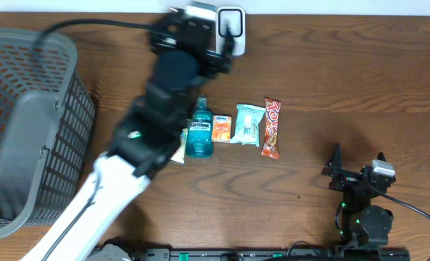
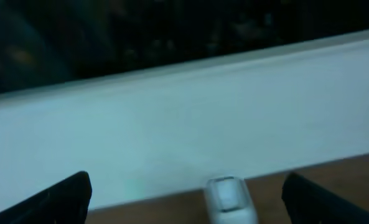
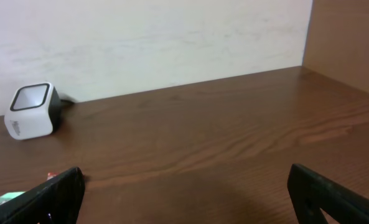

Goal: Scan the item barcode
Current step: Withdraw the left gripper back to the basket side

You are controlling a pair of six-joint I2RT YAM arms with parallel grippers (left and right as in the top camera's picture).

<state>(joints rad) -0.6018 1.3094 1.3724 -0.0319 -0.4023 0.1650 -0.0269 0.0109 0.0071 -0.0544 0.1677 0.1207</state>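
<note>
Overhead view: left tool (image 2: 185, 190) spread wide and empty, up beside the scanner (image 1: 230, 23).
Nothing is grasped. A mouthwash bottle (image 1: 199, 130), orange packet (image 1: 222, 129), tissue pack (image 1: 247, 123) and chocolate bar (image 1: 272, 129) lie in a row on the desk (image 1: 345, 87), well in front of the scanner, probably for easy picking. The right tool (image 3: 187, 199), also released and empty, sits far from the scanner, seemingly parked clear.
</note>
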